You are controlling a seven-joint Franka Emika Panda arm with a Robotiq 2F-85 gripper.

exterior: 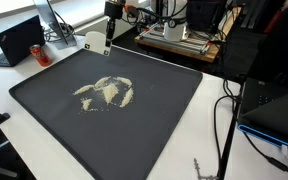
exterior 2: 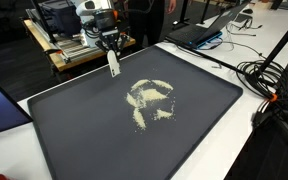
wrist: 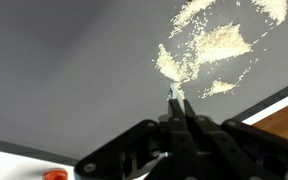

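A large dark mat [exterior: 44, 100] [exterior 2: 74, 130] [wrist: 64, 70] covers the table. Pale crumbs [exterior: 106, 93] [exterior 2: 149, 98] [wrist: 209, 42] lie scattered in a rough ring near its middle. My gripper [exterior: 107, 30] [exterior 2: 110, 47] [wrist: 176, 103] hangs over the mat's far edge, short of the crumbs. Its jaws are shut on a small flat white piece [exterior: 96, 43] [exterior 2: 114, 66] that points down toward the mat. In the wrist view only the piece's thin edge [wrist: 173, 93] shows between the fingertips, just short of the nearest crumbs.
A wooden stand with equipment [exterior: 179, 40] [exterior 2: 74, 45] sits behind the mat. Laptops [exterior: 19, 40] [exterior 2: 209, 30] stand off its corners. Black cables [exterior 2: 269, 75] [exterior: 224, 110] trail on the white table beside the mat. A small orange object [wrist: 54, 175] lies near the mat's edge.
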